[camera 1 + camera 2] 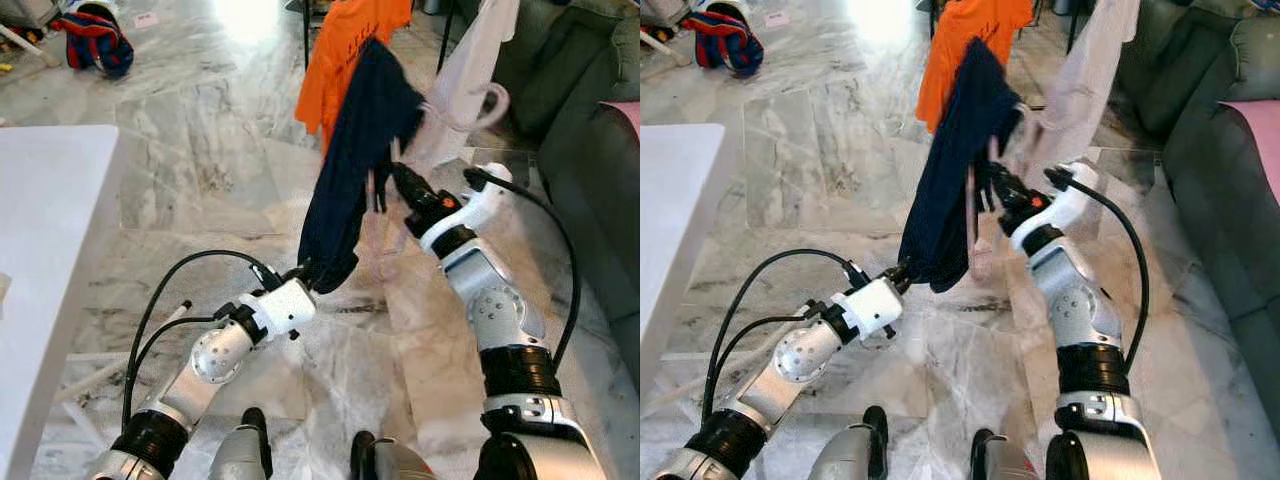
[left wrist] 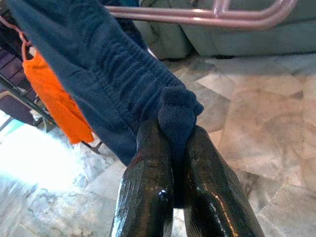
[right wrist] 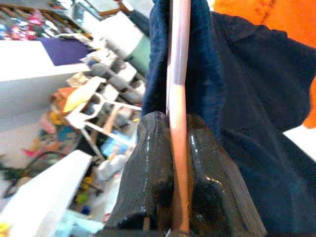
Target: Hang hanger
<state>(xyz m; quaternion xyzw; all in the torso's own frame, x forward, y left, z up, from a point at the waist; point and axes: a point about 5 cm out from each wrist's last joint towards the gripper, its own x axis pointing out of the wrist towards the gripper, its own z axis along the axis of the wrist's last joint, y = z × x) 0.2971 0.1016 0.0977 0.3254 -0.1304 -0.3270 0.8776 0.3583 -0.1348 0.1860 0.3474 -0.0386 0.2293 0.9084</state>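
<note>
Two black-fingered grippers at work over a pale veined marble floor [image 1: 230, 150], sharing one load. Between them, a dark navy fleecy cloth garment [image 1: 357, 160] draped over a slim pink plastic hanger [image 3: 178, 74], hanging in a long slack fold from upper right down to lower left. Soft, ribbed and slightly fuzzy in texture in the left wrist view, with a thick rolled hem. Left gripper [image 1: 303, 271] low and near the middle, fingers [image 2: 145, 187] pinched tight on a bunched lower corner of the navy cloth. Right gripper [image 1: 397, 177] raised higher and further out, fingers [image 3: 143, 168] clamped together on the thin pink bar of the hanger, navy fabric wrapped around the bar just past the fingertips. Pale pink rod with a small bend also seen crossing above the cloth in the left wrist view. Behind the garment, a bright orange shirt [image 1: 345, 45] and a white garment [image 1: 470, 70] hanging from a dark metal rack. At the robot's right, a grey-green upholstered sofa [image 1: 585, 110]; at its left, a white tabletop [image 1: 45, 230]. Far back on the floor, a crumpled red-and-blue striped cloth [image 1: 95, 42].
</note>
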